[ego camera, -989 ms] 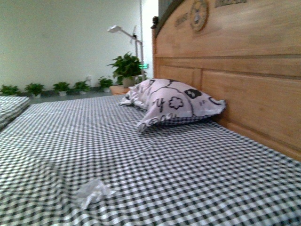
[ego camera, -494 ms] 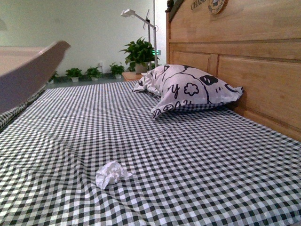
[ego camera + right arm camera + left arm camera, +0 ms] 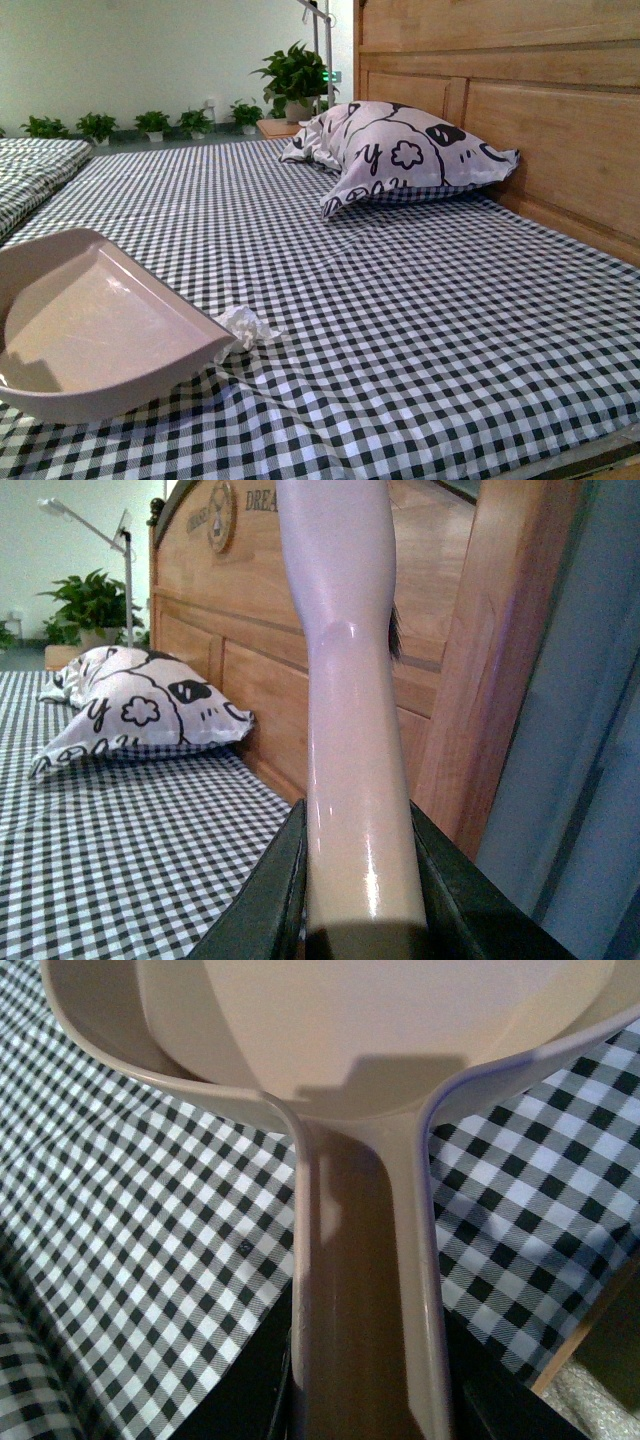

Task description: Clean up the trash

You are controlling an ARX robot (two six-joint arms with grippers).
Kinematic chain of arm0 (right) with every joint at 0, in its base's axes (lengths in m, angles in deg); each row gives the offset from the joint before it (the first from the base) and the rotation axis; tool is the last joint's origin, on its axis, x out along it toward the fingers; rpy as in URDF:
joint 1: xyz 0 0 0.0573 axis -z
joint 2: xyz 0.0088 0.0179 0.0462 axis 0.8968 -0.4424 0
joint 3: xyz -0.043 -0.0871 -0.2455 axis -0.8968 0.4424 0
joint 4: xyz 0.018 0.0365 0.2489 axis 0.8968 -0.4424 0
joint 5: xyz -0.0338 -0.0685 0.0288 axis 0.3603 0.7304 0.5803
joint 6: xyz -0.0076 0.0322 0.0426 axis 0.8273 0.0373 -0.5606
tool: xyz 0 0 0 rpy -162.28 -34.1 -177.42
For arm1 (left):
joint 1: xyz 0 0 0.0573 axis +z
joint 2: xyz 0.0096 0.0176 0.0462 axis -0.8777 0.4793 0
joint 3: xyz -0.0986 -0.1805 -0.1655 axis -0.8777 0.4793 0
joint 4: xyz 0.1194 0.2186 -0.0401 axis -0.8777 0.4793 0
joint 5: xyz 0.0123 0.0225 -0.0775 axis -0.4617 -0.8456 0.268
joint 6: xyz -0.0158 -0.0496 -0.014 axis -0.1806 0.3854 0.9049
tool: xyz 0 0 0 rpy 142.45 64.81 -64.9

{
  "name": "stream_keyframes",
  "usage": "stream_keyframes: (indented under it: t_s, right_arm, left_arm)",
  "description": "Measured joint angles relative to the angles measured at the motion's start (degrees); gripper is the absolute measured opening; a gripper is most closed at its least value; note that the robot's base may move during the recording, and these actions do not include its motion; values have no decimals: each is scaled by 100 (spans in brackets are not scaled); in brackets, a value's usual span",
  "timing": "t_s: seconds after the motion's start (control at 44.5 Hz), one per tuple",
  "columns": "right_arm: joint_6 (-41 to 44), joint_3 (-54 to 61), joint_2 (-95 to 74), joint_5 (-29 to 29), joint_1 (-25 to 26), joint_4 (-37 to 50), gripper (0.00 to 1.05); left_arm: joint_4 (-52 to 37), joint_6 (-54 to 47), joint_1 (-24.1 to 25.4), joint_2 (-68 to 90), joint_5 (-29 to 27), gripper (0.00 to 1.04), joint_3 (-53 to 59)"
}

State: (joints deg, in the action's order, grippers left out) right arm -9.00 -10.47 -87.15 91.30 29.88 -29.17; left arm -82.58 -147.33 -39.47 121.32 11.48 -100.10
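Note:
The trash, a small crumpled wad of white tissue, lies on the black-and-white checked bed sheet. The pale pink dustpan rests on the sheet with its front lip right beside the wad, to its left. My left gripper is shut on the dustpan's handle, seen only in the left wrist view. My right gripper is shut on the pale brush handle, which stands upright near the wooden headboard. The brush head is out of view. Neither gripper shows in the front view.
A white black-patterned pillow lies against the headboard at the back right. A second checked bed is at the far left. Potted plants line the far wall. The bed's front edge is at the lower right.
The dustpan came down from the upper left onto the sheet beside the tissue wad. The front view has shifted, so the wad and pillow sit differently in frame.

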Motion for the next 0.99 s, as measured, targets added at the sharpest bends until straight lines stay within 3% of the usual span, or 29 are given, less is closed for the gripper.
stream_keyframes:
  t_s: [0.494, 0.989]
  right_arm:
    - [0, 0, 0, -2, 0, 0, 22]
    - [0, 0, 0, 0, 0, 0, 22]
  left_arm:
    - [1106, -710, -7, 262, 286, 26, -188]
    - [1384, -981, 28, 555, 149, 26, -188]
